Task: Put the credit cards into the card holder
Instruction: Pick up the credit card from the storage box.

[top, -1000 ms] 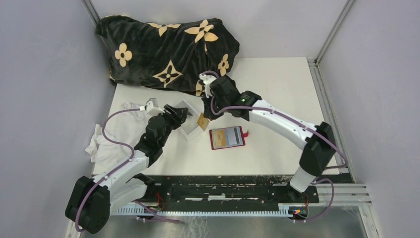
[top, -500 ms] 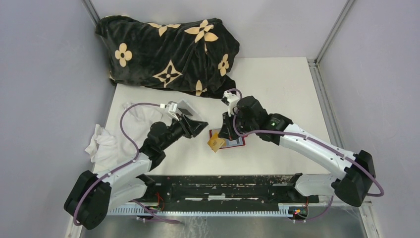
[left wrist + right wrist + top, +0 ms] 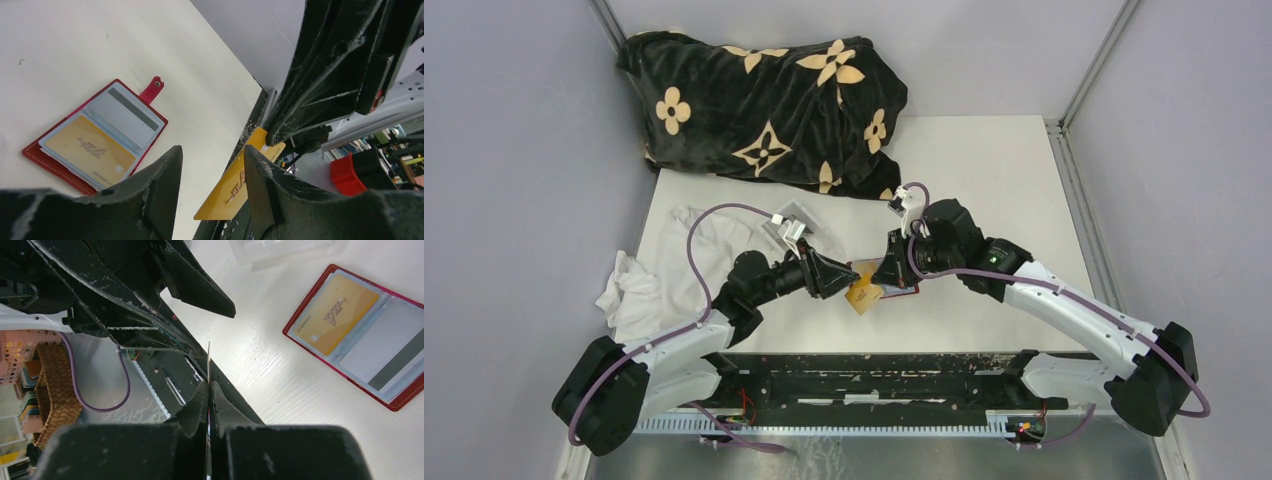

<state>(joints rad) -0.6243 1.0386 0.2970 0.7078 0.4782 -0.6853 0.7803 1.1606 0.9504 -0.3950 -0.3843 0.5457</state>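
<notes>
A thin, stiff, slippery yellow credit card (image 3: 239,186) is pinched edge-on by the pressed-together right claw (image 3: 208,390) just beside the open card holder (image 3: 31,150) on the table (image 3: 75,50), with the left claw (image 3: 210,155) spread, seemingly to take its free end.

Table (image 3: 994,170): white, matte (a few faint marks).
Walls (image 3: 514,150): plain grey, on three sides.
Posts (image 3: 1096,60): metal, in far corners.
Blanket (image 3: 764,95): black, tan flowers, heaped far left.
</notes>
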